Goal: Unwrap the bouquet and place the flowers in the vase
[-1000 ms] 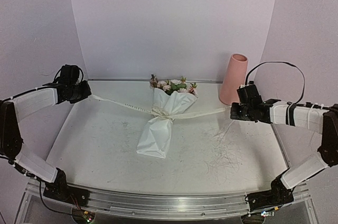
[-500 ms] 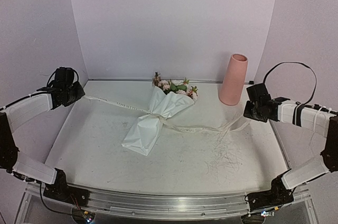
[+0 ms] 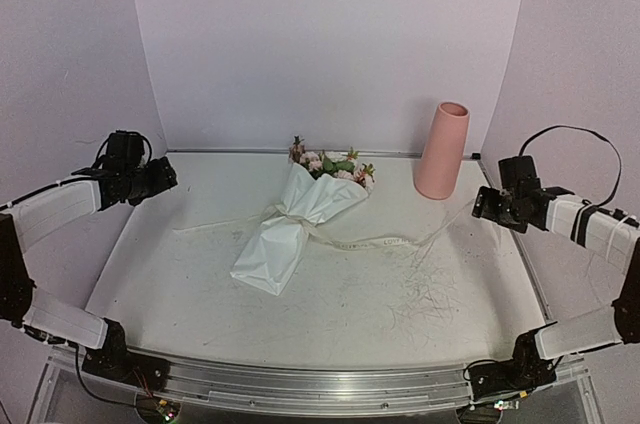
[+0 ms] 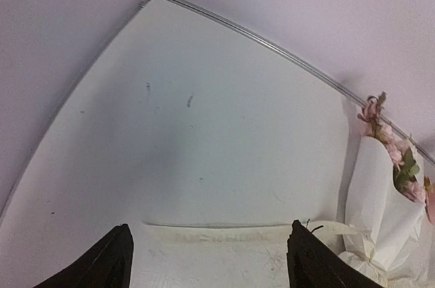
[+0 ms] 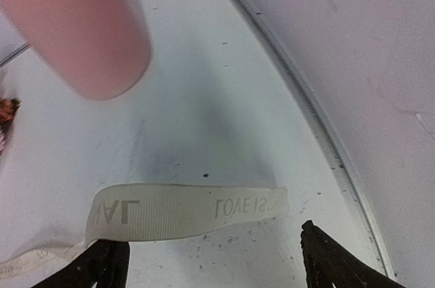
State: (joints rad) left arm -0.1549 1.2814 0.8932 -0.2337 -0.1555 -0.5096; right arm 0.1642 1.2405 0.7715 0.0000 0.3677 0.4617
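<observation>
The bouquet lies near the middle of the table, white paper toward me and the flowers at its far end. Its cream ribbon trails loose to both sides. The pink vase stands upright at the back right. My left gripper hovers open at the far left, with the ribbon's end lying flat between its fingertips. My right gripper is open beside the vase; the printed ribbon end is raised off the table, still clinging to its left finger.
White enclosure walls close in the table on the left, back and right. A metal rail runs along the near edge. Thin scratch marks cover the table surface at the right front. The bouquet's paper shows at the right of the left wrist view.
Both grippers have opened, but only the left is free of the ribbon. The ribbon, stretched taut before, is now slack. The bouquet has swung, its paper end further left.
</observation>
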